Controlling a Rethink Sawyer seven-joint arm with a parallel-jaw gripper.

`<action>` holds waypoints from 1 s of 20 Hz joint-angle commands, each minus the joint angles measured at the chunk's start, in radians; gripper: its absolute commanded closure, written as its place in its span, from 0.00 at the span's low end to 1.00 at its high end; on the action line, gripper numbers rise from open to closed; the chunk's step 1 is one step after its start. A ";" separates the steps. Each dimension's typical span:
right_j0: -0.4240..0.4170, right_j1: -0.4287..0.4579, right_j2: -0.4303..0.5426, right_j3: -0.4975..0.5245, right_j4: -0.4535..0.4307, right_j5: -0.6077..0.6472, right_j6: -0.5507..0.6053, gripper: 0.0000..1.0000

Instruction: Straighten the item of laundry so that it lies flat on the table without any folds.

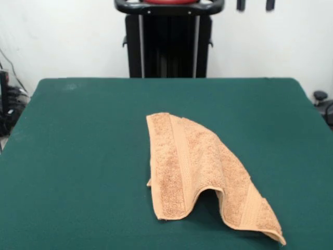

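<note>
The item of laundry (pixel 193 162), an orange-tan terry towel, lies a little right of the middle of the green table (pixel 78 156). It is folded over on itself into a rough triangle. A woven band runs down its left part. Its near edge humps up off the cloth in a small arch, and one corner reaches the table's front right. Only the two black tips of my gripper (pixel 255 4) show, at the top edge to the right. They hang far above and behind the towel, apart from each other, with nothing between them.
The robot's black pedestal (pixel 169 44) stands behind the table's far edge. Cables (pixel 10 107) hang off the left side and a dark object (pixel 323 101) sits beyond the right edge. Green cloth surrounds the towel on all sides.
</note>
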 commanded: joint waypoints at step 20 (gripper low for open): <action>-0.073 0.446 0.009 -0.307 -0.011 -0.027 0.114 0.00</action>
